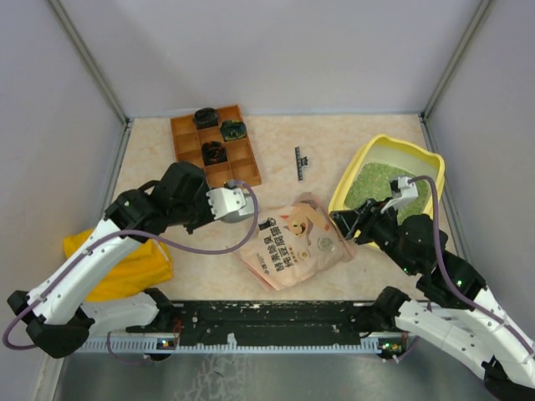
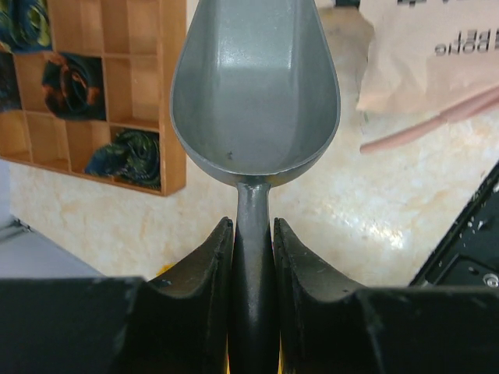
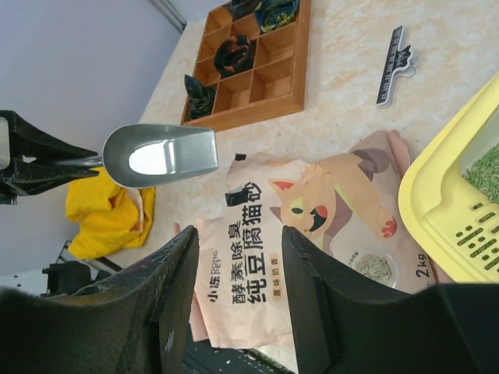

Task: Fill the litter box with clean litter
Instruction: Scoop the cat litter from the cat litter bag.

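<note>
**Left end effector** (image 2: 253, 227): jaws closed part-way onto the handle of the scoop (image 2: 253, 86), one finger (image 2: 207, 265) on each side. The grey scoop bowl is empty. It is held above the counter (image 1: 284, 134), between the wooden tray (image 1: 188, 138) and the pouch (image 1: 292, 242).

**Right end effector** (image 3: 238, 241): jaws part-way open, with nothing between them. It hangs over the right end of the pouch, just beside the near left corner of the litter box (image 1: 365, 152). It does not touch the pouch.

**Litter box**: yellow, at the far right corner of the counter. Green litter (image 1: 376, 180) covers its floor.

**Pouch**: pink, printed with a cartoon animal. It lies flat at the middle of the counter near the near edge, and its right end reaches the litter box.

**Wooden tray**: at the far left of the counter. Four of its compartments each hold a dark bundled item.

**Other items**: a black clip (image 1: 299, 163) lies on the counter between the wooden tray and the litter box. A yellow cloth (image 1: 125, 263) lies at the near left corner, under the left arm.
</note>
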Controlling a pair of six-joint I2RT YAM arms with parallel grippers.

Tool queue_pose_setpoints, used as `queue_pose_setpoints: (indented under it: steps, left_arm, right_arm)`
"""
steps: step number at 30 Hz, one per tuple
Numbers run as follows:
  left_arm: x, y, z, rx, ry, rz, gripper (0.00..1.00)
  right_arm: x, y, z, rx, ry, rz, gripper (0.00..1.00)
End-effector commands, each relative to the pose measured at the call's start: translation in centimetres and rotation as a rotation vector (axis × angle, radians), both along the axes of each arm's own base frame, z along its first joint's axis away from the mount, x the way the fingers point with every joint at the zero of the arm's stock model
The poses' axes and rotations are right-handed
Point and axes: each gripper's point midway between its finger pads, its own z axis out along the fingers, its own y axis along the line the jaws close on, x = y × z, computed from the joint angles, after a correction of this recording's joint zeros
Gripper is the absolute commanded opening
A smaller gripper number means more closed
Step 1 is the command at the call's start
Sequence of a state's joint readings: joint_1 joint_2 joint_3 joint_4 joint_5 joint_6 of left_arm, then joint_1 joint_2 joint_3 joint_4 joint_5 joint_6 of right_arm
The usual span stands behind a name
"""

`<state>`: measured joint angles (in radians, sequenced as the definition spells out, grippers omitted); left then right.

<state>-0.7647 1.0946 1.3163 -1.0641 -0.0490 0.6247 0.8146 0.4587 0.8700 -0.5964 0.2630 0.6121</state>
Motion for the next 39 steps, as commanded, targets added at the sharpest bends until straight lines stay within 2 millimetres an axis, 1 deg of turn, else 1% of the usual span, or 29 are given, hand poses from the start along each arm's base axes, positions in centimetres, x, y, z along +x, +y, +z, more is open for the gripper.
queue_pose_setpoints:
  steps: [1,4,7,12,15,22,25,32,35,39]
  left_arm:
    - [-1.0,2.5,-1.9,0.097,0.047,0.033,0.00]
    - [-1.3,2.8,-3.1,0.129,0.078,0.033,0.00]
    - [-1.5,3.0,-3.8,0.144,0.101,0.038,0.00]
    - [-2.2,2.4,-4.9,0.124,0.143,0.008,0.00]
    - [-1.9,2.3,-5.6,0.129,0.143,0.008,0.00]
    - [-0.8,0.4,-5.7,0.057,0.104,-0.036,0.00]
    - [-0.5,-0.2,-5.9,0.044,0.100,-0.051,0.00]
    - [-0.2,-1.4,-7.1,0.010,0.134,-0.079,0.00]
    - [0.6,-2.0,-7.1,-0.013,0.108,-0.067,0.00]
    - [0.8,-3.3,-7.0,-0.065,0.115,-0.101,0.00]
  right_arm:
    - [0.3,0.9,0.9,0.024,-0.024,0.026,0.47]
    - [0.3,1.0,1.0,0.029,-0.027,0.033,0.47]
    - [0.2,1.0,0.9,0.030,-0.026,0.034,0.47]
    - [0.1,1.0,0.7,0.042,-0.024,0.037,0.47]
    - [0.1,1.1,0.5,0.038,-0.020,0.036,0.47]
    - [0.2,1.2,0.9,0.051,-0.032,0.038,0.47]
    - [0.2,1.3,0.8,0.050,-0.029,0.040,0.47]
    - [0.0,1.0,0.6,0.052,-0.027,0.035,0.47]
    - [0.0,0.9,0.4,0.055,-0.024,0.032,0.47]
    - [-0.1,0.9,0.2,0.061,-0.019,0.033,0.47]
